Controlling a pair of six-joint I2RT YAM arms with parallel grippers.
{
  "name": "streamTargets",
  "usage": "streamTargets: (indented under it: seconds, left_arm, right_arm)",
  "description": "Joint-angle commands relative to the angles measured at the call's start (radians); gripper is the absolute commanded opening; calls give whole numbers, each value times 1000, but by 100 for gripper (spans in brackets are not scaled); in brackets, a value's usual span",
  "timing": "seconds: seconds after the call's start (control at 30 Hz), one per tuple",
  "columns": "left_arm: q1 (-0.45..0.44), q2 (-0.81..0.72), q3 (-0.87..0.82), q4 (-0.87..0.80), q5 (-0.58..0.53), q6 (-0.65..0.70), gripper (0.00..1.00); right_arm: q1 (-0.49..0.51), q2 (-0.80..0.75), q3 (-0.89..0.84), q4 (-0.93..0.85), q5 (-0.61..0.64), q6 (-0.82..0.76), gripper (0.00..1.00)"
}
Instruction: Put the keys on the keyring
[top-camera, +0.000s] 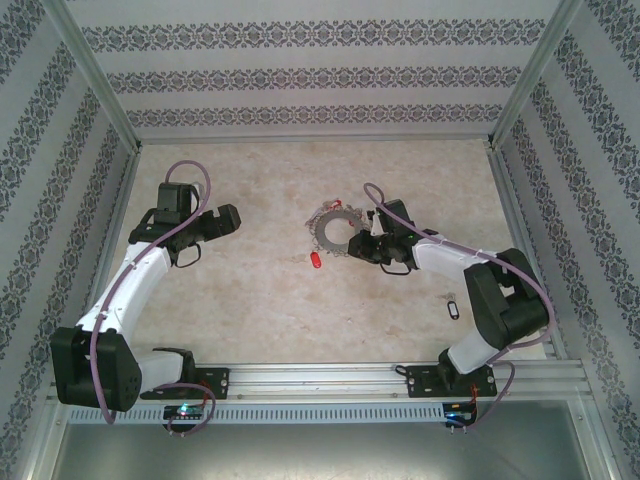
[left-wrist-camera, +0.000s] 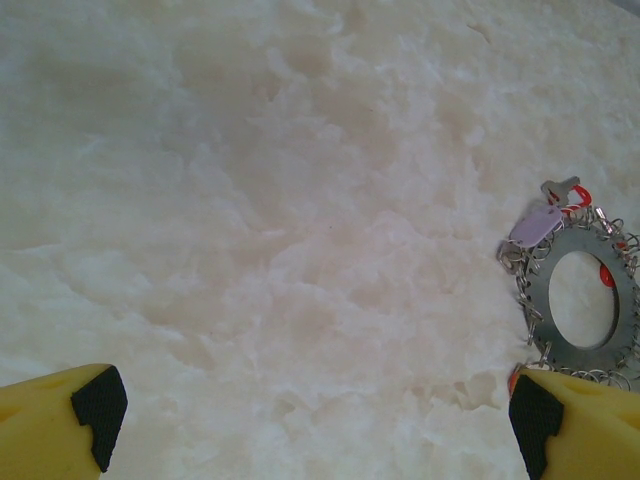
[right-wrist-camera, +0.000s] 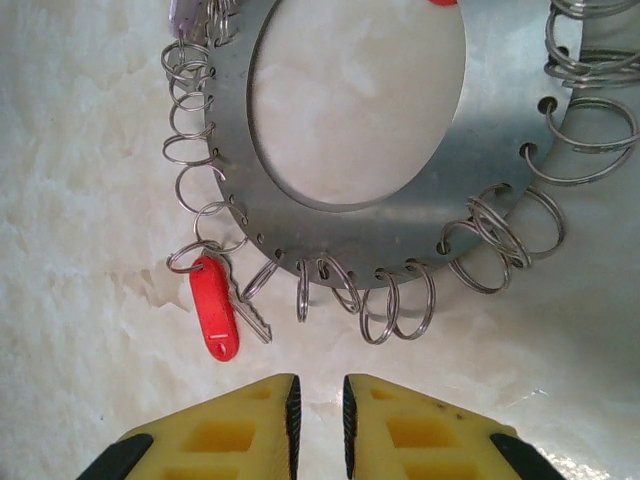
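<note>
**A closed advance could shove the keyring**

From above, we see the keyring (top-camera: 330, 232) lying mid-table (top-camera: 250, 300). The right end effector (top-camera: 362, 247) is just beside it, the left end effector (top-camera: 232, 218) well apart. A stray key (top-camera: 451, 308) lies near the right arm.

At the left wrist, the end effector (left-wrist-camera: 318, 415) is spread wide and empty.

At the right wrist, the end effector (right-wrist-camera: 320, 410) is drawn nearly together and holds nothing. It sits just short of the red-tagged key (right-wrist-camera: 213, 320), which seems hooked on a rim ring. We judge that pushing in like this would slide the light keyring, or a fingertip could snag a split ring.
</note>
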Motion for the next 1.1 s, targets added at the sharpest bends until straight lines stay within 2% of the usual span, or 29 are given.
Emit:
streamTargets:
  seconds: [0.0, 0.4, 1.07]
  left_arm:
    - [-10, -24, 19, -15, -3, -8, 99]
    - [-11, -35, 18, -16, -3, -10, 99]
    - [-10, -39, 18, -19, -6, -9, 99]
  right_arm:
    - [-1, 34, 21, 10, 17, 24, 20]
    - [10, 98, 57, -10, 19, 14, 25]
    - [20, 143, 75, 1, 34, 24, 23]
